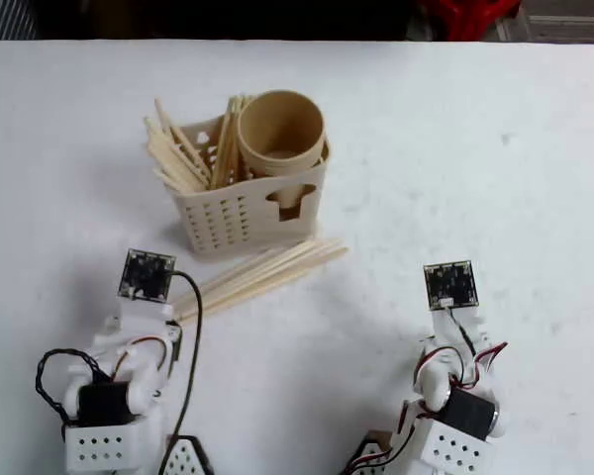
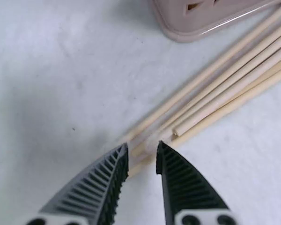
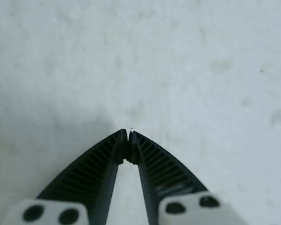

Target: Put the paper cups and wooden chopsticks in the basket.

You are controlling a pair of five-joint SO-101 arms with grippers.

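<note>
Left gripper (image 2: 141,152), jaws slightly apart, straddles ends of wooden chopsticks (image 2: 215,96) beside the basket (image 2: 192,23); light, stiff, roll-prone sticks, likely best pinched mid-length. Right gripper (image 3: 127,136) closed, empty.

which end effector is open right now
The left end effector: its tips stand apart at the loose wooden chopsticks. The right end effector is shut, tips touching.

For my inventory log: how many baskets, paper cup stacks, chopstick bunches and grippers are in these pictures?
Basket: 1
Paper cup stack: 1
Chopstick bunches: 2
Grippers: 2, left gripper and right gripper
Total: 6
</note>
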